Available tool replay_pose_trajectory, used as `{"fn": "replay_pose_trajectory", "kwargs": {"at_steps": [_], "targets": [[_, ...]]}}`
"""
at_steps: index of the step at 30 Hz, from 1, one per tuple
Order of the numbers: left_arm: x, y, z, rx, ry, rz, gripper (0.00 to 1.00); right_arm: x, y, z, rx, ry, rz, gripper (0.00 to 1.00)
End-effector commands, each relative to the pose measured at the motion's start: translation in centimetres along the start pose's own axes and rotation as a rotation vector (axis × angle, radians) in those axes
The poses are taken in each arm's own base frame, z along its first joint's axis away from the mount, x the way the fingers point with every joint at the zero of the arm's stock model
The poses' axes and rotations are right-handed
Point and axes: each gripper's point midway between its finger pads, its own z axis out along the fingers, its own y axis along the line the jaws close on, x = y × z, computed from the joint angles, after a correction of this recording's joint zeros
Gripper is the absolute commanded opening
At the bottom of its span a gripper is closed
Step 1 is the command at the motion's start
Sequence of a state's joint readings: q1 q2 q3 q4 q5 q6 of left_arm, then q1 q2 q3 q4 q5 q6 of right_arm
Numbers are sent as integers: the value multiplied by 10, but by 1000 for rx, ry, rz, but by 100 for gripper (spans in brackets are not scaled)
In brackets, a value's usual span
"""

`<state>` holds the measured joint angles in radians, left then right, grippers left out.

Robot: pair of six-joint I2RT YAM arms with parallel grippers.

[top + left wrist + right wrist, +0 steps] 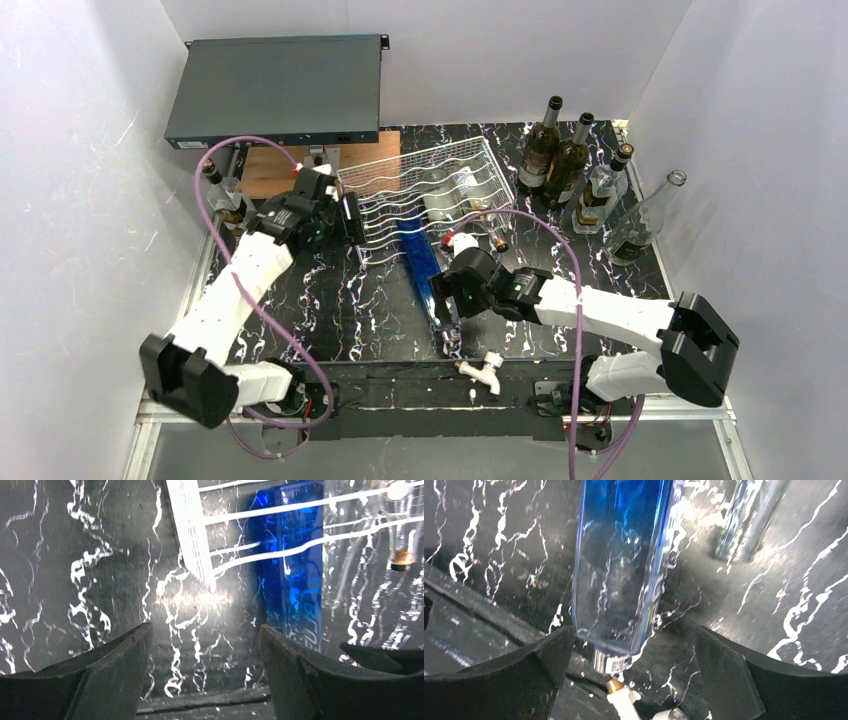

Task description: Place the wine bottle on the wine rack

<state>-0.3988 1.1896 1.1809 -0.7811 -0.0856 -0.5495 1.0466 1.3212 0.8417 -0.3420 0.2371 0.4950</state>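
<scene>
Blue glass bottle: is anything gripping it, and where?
Nothing is held. Right gripper open, straddling the blue glass bottle near its neck without touching; left gripper open, empty.

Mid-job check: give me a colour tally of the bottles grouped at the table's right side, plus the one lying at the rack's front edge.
Dark bottles: 2
Clear bottles: 2
Blue bottle: 1
Total: 5

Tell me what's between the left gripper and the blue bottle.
The wine rack, its white wire corner, above marbled tabletop; the left wrist view shows it.
</scene>
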Motion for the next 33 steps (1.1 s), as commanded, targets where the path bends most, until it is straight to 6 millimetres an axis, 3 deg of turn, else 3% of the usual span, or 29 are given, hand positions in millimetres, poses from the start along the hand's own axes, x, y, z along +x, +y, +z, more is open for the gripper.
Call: {"fn": "replay_pose_trajectory", "kwargs": {"at_steps": [1, 6, 10, 20, 30, 33], "targets": [[-25, -5, 23, -23, -31, 102, 73, 20, 15, -15, -108, 40, 71, 98], [-32, -7, 45, -40, -33, 135, 65, 39, 23, -19, -161, 70, 81, 91], [-39, 2, 58, -98, -37, 203, 57, 55, 27, -15, -185, 109, 81, 77], [-32, 6, 78, -103, -14, 279, 39, 66, 31, -6, -185, 124, 62, 56], [-18, 5, 85, -56, -7, 317, 21, 47, 36, 16, -152, 41, 155, 51], [-16, 3, 85, -46, 0, 326, 15, 39, 35, 21, -131, 5, 174, 44]]}}
